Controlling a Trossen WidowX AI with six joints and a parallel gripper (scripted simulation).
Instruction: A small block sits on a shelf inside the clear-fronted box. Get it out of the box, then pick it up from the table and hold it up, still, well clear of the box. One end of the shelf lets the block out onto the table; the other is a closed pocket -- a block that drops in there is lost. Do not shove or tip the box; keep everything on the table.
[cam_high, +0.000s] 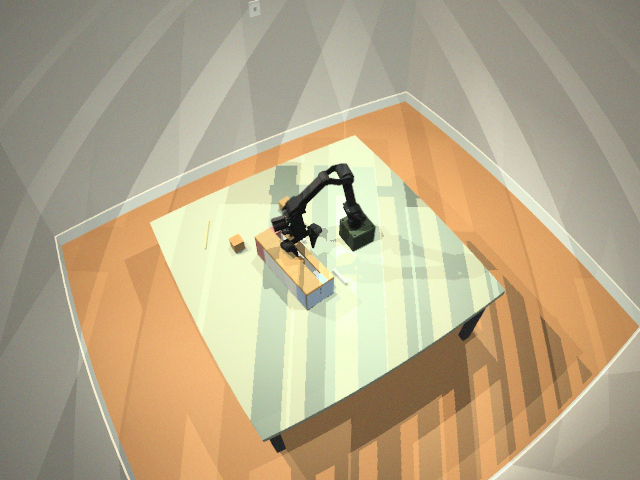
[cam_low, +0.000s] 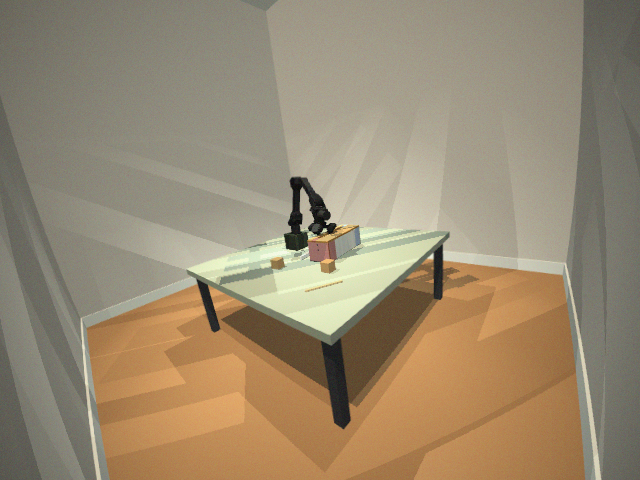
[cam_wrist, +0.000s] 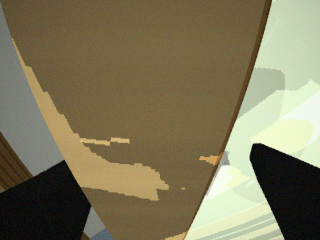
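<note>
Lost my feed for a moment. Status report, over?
End effector open, empty, low over the box top. Target block inside not visible. Two loose blocks and a thin stick on the table, apart from the box.

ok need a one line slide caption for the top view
Open, empty end effector poised over the wooden top of the long box, with two loose blocks and a thin stick on the table.
</note>
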